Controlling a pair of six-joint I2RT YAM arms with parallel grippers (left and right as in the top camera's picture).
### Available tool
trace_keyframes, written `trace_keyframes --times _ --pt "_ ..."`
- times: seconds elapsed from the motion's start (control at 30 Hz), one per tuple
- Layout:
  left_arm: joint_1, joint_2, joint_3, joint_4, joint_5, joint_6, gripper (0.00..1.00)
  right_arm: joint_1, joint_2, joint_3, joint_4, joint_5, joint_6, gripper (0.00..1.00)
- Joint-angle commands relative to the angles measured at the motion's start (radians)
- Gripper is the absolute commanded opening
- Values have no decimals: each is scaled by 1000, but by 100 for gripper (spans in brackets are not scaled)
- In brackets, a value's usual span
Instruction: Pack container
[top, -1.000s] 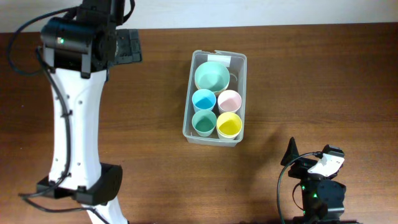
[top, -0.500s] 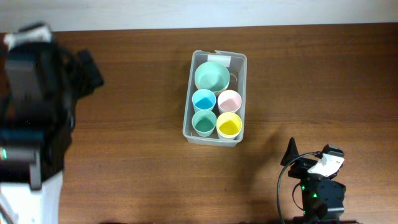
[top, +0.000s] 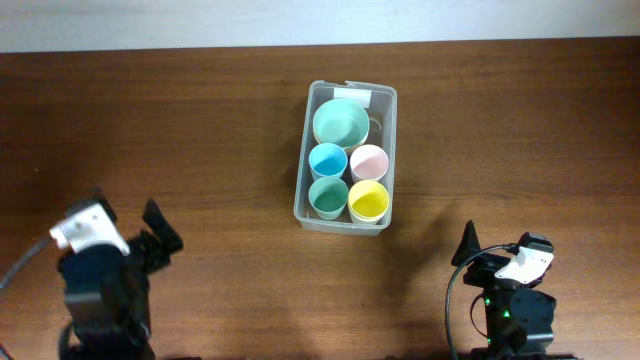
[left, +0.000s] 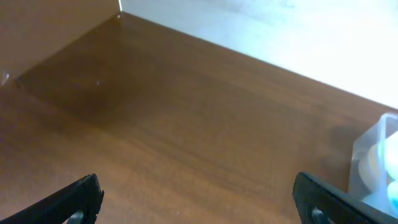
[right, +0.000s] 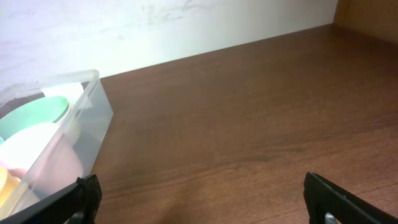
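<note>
The clear plastic container (top: 388, 160) stands at the middle of the table, its white label at the far short end. It holds a green bowl (top: 339, 123) and blue (top: 327, 160), pink (top: 368, 161), teal (top: 327, 196) and yellow (top: 367, 201) cups. My left gripper (left: 196, 199) is open and empty over bare wood at the front left, with the container's corner (left: 379, 165) at its right edge. My right gripper (right: 202, 196) is open and empty at the front right, with the container (right: 93, 118) at its left.
The brown wooden table (top: 220, 150) meets a white wall at the back. Both arm bases sit near the front edge, the left arm (top: 100, 275) and the right arm (top: 510, 290).
My left arm has swung back from the far left of the table down to the front left edge. The right arm and the container have not moved.
</note>
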Motion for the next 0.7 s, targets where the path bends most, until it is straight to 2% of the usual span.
trace_keyframes --times 0.0,0.1,0.37,0.67 --pt "6 -111 -129 3 -6 -5 100 -7 -10 -8 1 12 6 99" --pt "6 -188 -215 4 18 41 100 -7 -10 -8 1 12 6 99" --pt "-26 -309 -384 99 172 307 100 -7 -10 -8 1 12 6 99" --pt "-34 -433 -526 101 173 314 100 -7 -10 -8 1 12 6 99"
